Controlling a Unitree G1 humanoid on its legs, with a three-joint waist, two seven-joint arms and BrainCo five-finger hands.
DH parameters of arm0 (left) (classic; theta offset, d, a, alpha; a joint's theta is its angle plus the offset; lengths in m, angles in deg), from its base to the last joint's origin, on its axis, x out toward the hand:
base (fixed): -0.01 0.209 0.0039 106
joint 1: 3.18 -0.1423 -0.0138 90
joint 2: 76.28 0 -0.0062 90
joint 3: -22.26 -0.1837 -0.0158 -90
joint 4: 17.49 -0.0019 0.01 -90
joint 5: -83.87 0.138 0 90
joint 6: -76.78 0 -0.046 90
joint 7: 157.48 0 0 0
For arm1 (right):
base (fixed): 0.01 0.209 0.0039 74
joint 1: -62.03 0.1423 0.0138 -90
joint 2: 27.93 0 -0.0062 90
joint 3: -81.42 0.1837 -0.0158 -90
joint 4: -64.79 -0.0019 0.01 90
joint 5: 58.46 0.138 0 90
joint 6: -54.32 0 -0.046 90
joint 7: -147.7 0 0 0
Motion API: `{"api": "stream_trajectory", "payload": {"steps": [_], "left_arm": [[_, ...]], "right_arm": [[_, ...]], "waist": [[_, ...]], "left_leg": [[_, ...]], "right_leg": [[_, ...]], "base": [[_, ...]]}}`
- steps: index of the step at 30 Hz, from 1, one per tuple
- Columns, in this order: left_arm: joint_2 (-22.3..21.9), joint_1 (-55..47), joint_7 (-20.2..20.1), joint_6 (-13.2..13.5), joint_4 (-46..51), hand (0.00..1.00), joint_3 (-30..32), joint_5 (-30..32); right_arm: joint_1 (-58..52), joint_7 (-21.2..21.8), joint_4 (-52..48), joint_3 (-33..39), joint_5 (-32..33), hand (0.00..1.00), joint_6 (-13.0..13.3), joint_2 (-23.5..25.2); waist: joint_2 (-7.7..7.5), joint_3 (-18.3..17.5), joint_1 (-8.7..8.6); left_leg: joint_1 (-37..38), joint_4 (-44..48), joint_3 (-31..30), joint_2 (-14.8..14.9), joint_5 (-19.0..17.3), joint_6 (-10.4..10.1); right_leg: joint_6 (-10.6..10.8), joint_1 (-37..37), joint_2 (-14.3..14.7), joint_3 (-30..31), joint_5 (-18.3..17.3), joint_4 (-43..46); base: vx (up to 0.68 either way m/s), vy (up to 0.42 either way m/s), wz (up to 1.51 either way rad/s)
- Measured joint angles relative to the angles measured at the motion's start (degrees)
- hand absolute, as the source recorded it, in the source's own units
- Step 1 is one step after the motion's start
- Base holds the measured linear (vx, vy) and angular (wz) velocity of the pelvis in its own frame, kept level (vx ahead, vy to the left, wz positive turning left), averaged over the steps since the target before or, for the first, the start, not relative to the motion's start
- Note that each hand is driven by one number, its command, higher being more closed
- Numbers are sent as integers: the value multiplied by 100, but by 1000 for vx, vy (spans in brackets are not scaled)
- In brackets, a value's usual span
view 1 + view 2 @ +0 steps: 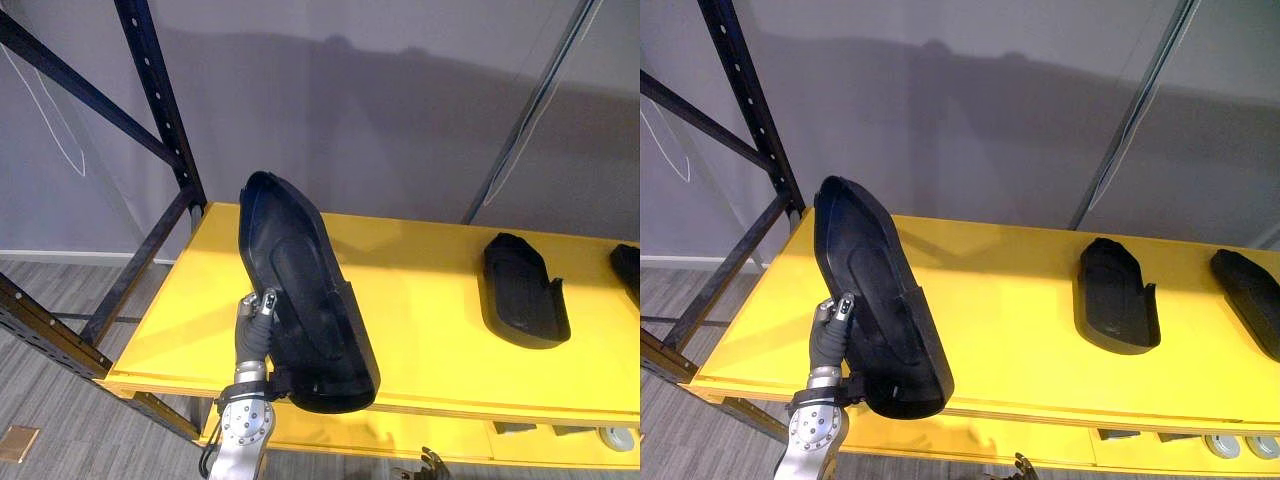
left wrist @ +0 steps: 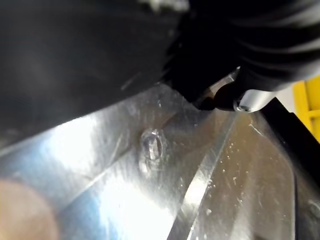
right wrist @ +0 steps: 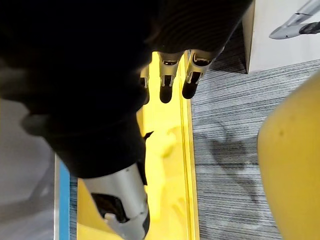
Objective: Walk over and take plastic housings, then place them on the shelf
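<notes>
The left hand (image 1: 252, 325) has its fingers clamped on the edge of a long black moulded plastic housing (image 1: 305, 290). It holds the housing tilted up on its side over the front left of the yellow shelf (image 1: 430, 300). A second black housing (image 1: 522, 290) and a third black housing (image 1: 1252, 298) lie flat on the shelf, well to the right. The right hand (image 3: 167, 85) hangs low, its fingers straight and loose.

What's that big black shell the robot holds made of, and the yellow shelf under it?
The black housing in the left hand looks like moulded plastic, matte with faint sheen: smooth curved walls, thin rim. The yellow shelf looks like a coated panel, metal or board unclear; its flat surface reflects light softly.
</notes>
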Motion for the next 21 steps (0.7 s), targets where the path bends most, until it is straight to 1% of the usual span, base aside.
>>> {"api": "stream_trajectory", "payload": {"steps": [2, 4, 5, 6, 7, 8, 9, 11, 12, 15, 16, 17, 19, 21], "left_arm": [[119, 103, 0, -132, -244, 100, 73, 4], [177, 173, 5, -169, -413, 100, 174, 13], [188, 201, 15, -185, -469, 100, 236, 34], [240, 322, 28, -211, -571, 100, 346, 124], [275, 395, 30, -222, -632, 100, 403, 139], [345, 563, 29, -281, -771, 100, 474, 198], [387, 755, 29, -361, -947, 100, 568, 225], [433, 955, 28, -443, -1132, 100, 697, 227], [481, 1105, 27, -534, -1250, 100, 783, 234], [566, 1521, 27, -693, -1558, 100, 998, 330], [607, 1662, 25, -787, -1618, 100, 1102, 351], [631, 1734, 25, -813, -1666, 100, 1163, 379], [804, 1982, 24, -945, -1951, 100, 1310, 446], [914, 2177, 7, -1090, -2194, 100, 1365, 487]], "right_arm": [[73, 17, 116, -1, -39, 0, -2, -20], [126, 22, 181, -2, -46, 0, -5, -56], [140, 25, 199, -2, -50, 0, -5, -76], [184, 31, 203, -2, -50, 0, -6, -116], [205, 35, 210, -2, -53, 0, -6, -127], [256, 57, 223, -2, -83, 0, -10, -175], [301, 79, 224, -2, -94, 0, -15, -225], [343, 118, 213, -2, -96, 0, -33, -271], [360, 126, 202, 0, -96, 0, -44, -283], [360, 161, 203, 1, -97, 0, -51, -288], [362, 176, 201, 0, -97, 0, -54, -288], [365, 191, 200, 1, -97, 0, -63, -288], [378, 243, 186, -1, -97, 0, -94, -279], [378, 274, 161, 1, -96, 0, -97, -263]], "waist": [[8, 3, -6], [49, 29, -21], [97, 31, -37], [143, 42, -109], [166, 57, -129], [224, 97, -160], [296, 149, -199], [362, 189, -273], [391, 208, -324], [390, 213, -345], [385, 217, -353], [381, 232, -352], [364, 234, -391], [336, 245, -417]], "left_leg": [[42, -123, 0, 7, 165, 6], [140, -288, 5, 33, 308, -10], [177, -384, 6, 45, 359, -11], [194, -524, 5, 69, 446, -46], [203, -588, 8, 68, 488, -37], [224, -687, 16, 69, 541, -35], [227, -706, 20, 66, 557, -41], [228, -707, 19, 51, 557, -41], [227, -709, 14, 36, 556, -42], [192, -732, -2, -16, 554, -25], [140, -735, -17, -55, 540, -23], [123, -736, -20, -77, 541, -22], [11, -737, -96, -169, 543, -18], [-50, -737, -163, -234, 544, -15]], "right_leg": [[-52, -6, 30, -12, 34, -2], [-75, -12, 73, -18, 50, -29], [-76, -6, 100, -18, 50, -68], [-76, -16, 145, -18, 51, -130], [-77, -18, 154, -14, 51, -166], [-77, -39, 172, 1, 51, -206], [-77, -41, 171, 12, 51, -252], [-78, -53, 156, 28, 52, -272], [-82, -62, 148, 28, 55, -274], [-42, -75, 109, 39, 184, -398], [-24, -103, 74, 44, 236, -465], [-14, -123, 55, 55, 250, -472], [39, -177, -22, 63, 294, -582], [47, -210, -70, 63, 299, -623]], "base": [[-80, -65, 4], [-110, -73, -3], [-124, -62, -2], [-128, -57, -1], [-144, -50, -4], [-169, -42, -11], [-221, -38, -16], [-204, -12, -11], [-213, 10, -6], [-220, 38, -3], [-204, 66, -2], [-172, 81, -2], [-128, 86, 0], [-51, 66, 5]]}}
